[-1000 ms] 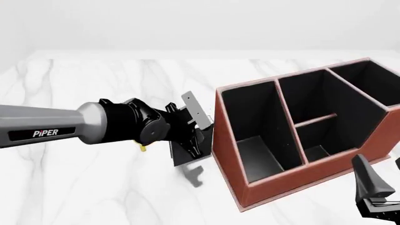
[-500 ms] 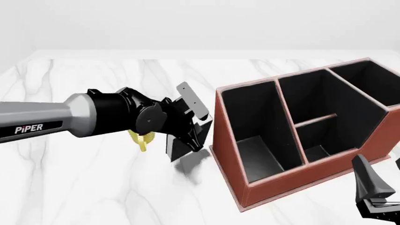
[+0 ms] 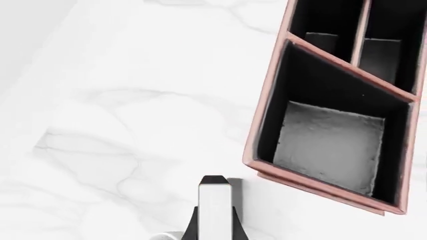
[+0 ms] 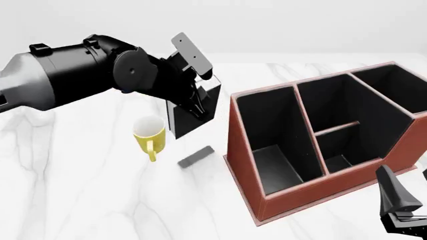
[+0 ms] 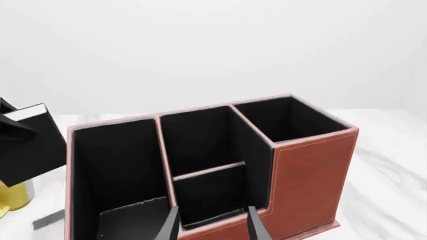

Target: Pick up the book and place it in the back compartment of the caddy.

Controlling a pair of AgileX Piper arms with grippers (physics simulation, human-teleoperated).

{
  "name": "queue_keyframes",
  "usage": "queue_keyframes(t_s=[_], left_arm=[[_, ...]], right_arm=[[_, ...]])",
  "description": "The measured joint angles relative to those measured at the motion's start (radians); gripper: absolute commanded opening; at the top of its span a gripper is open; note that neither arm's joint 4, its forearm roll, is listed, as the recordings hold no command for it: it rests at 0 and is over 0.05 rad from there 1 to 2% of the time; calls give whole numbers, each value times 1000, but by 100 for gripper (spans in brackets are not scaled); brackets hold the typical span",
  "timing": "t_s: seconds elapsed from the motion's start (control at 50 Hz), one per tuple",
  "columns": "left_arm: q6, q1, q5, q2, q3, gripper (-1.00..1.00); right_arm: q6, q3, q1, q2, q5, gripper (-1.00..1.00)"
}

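1. White marble bench point(image 4: 80, 200) under a plain pale backdrop carries everything.
2. Book point(image 4: 189, 111): small, thick, black-covered, with a strip of white page edge showing along its top in the right wrist view point(image 5: 30, 150). It hangs tilted in the air, clear of the bench, above and just beside the mug point(image 4: 149, 135), left of the caddy point(image 4: 313, 190).
3. Left hand point(image 4: 193, 92) is clenched on the book's upper end; one pale, flat finger point(image 4: 189, 54) sticks up above it in the front view. In the left wrist view both fingertips show, closed on the book from either side.
4. Caddy is red-brown with black lining, slanted side walls, and four cells; the back compartment point(image 4: 337, 145) is the large long cell nearest the book, with the two small cells just beyond its divider.
5. Grey shadow point(image 4: 195, 156) lies on the bench below the book.
6. Right hand point(image 5: 212, 225) hovers low near the caddy's front corner, fingers parted, touching nothing.
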Motion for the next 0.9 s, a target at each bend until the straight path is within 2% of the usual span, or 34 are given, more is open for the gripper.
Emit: queue_keyframes(t_s=[0.24, 0.44, 0.68, 0.9], left_arm=[[45, 3, 116, -43, -178, -100], [61, -31, 186, -51, -350, -100], [55, -107, 207, -31, -469, -100], [41, -185, 169, 33, -540, -100]], right_arm=[[-1, 0, 0, 3, -2, 100], [-1, 1, 1, 6, -6, 100], [-2, 2, 2, 8, -8, 100], [-4, 2, 3, 10, -9, 100]])
